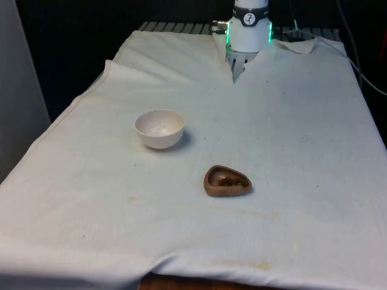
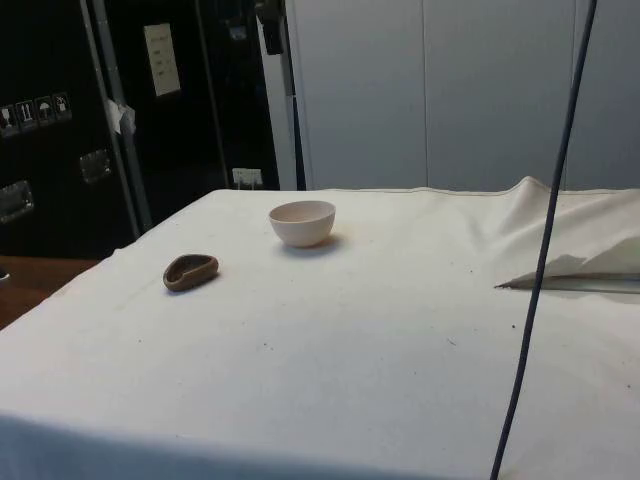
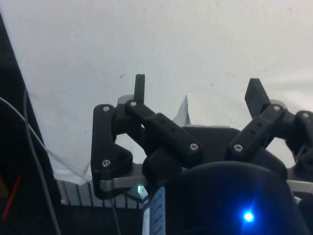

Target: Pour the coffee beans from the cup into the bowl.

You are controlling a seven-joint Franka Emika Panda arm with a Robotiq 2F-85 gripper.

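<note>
A small white bowl (image 1: 159,128) (image 2: 302,221) stands upright on the white cloth, left of the table's middle in the front view. A low brown teardrop-shaped cup (image 1: 227,180) (image 2: 190,270) holding dark coffee beans sits nearer the front edge, to the front view's right of the bowl and apart from it. In the wrist view my gripper (image 3: 197,85) is open, its two black fingers (image 3: 140,83) spread wide with nothing between them. Bare white cloth lies beneath it, with neither the cup nor the bowl nearby.
The arm's white base (image 1: 249,27) stands at the table's far end, where the cloth (image 1: 290,121) is slit and folded. A dark cable (image 2: 540,250) hangs in front of the side camera. Dark cabinets (image 2: 60,120) stand beyond the table.
</note>
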